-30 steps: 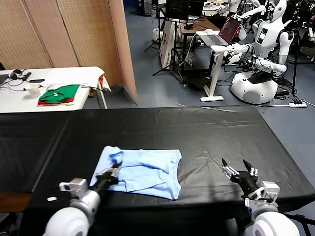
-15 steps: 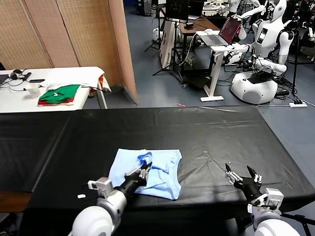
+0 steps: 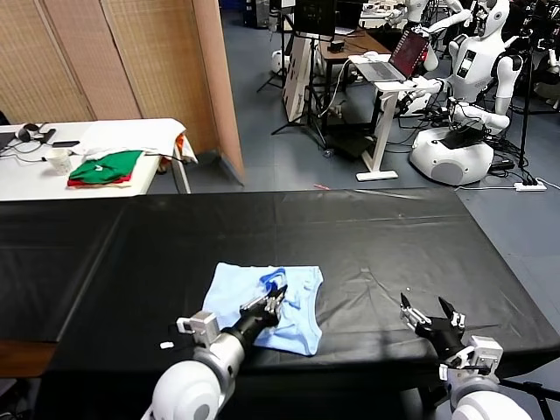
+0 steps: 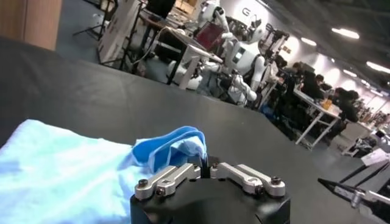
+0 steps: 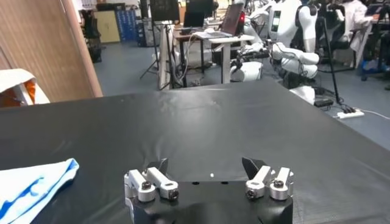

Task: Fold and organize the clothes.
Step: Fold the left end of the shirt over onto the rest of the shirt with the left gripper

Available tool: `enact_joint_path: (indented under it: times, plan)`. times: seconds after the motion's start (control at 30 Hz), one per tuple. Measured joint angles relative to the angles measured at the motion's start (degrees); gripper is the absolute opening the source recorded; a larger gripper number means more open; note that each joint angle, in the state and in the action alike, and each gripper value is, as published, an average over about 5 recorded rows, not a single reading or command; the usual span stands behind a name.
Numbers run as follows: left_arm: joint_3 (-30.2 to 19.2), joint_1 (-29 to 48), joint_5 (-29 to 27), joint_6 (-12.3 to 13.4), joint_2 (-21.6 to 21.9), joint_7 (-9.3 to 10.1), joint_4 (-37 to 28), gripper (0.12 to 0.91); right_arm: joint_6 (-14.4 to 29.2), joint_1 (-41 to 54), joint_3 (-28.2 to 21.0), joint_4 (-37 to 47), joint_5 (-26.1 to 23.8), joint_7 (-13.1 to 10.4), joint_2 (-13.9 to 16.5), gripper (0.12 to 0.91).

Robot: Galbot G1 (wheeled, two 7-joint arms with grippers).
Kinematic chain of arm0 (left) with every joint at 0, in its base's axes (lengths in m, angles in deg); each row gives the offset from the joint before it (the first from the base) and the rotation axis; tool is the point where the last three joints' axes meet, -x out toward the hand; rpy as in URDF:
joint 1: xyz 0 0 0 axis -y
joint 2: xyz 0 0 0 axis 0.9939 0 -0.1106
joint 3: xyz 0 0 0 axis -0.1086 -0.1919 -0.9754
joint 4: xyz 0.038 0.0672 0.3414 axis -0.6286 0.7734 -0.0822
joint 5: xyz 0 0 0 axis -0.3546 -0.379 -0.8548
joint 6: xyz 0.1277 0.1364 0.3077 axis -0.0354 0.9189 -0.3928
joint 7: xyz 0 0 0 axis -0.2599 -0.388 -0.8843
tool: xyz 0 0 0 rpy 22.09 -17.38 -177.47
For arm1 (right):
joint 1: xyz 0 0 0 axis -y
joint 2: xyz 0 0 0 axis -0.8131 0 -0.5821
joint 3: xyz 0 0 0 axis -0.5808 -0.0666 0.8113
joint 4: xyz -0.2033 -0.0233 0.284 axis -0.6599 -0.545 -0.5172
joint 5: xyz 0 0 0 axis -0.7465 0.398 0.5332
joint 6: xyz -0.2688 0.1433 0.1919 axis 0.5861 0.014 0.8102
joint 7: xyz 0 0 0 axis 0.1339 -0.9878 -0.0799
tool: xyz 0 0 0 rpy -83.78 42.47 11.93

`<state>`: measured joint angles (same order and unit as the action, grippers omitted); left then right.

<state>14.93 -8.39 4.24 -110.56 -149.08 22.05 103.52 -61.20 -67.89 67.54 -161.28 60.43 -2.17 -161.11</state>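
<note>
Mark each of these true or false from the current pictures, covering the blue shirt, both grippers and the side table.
1. The left gripper is shut on a raised fold of the blue T-shirt. True.
2. The right gripper grips the shirt's other edge. False: it is open over bare black table, apart from the shirt.
3. The T-shirt lies on the black table. True.
4. The green and red folded garments sit beside the T-shirt on the black table. False: they lie on a separate white table farther back on the robot's left.
5. The T-shirt is spread out flat in a single layer. False: it is already partly folded over.
</note>
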Motion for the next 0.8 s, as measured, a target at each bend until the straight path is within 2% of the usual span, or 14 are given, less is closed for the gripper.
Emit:
enact_joint_path:
  times: [0.63, 0.73, 0.8]
  plan:
    - [-3.36, 0.03, -3.93, 0.75, -4.55, -0.39, -3.89, 0.186, -0.12, 0.16, -0.92, 0.06, -1.08, 0.46, 0.16, 0.907]
    - [-3.48, 0.15, -4.62, 1.07, -5.12, -0.64, -4.43, 0.267, -0.05, 0.0, -1.73, 0.05, -1.61, 1.22, 0.74, 0.907]
    - [-3.6, 0.32, -4.68, 1.27, -5.49, -0.87, -4.67, 0.389, 0.11, -0.28, -2.44, 0.02, -1.9, 1.91, 1.32, 0.907]
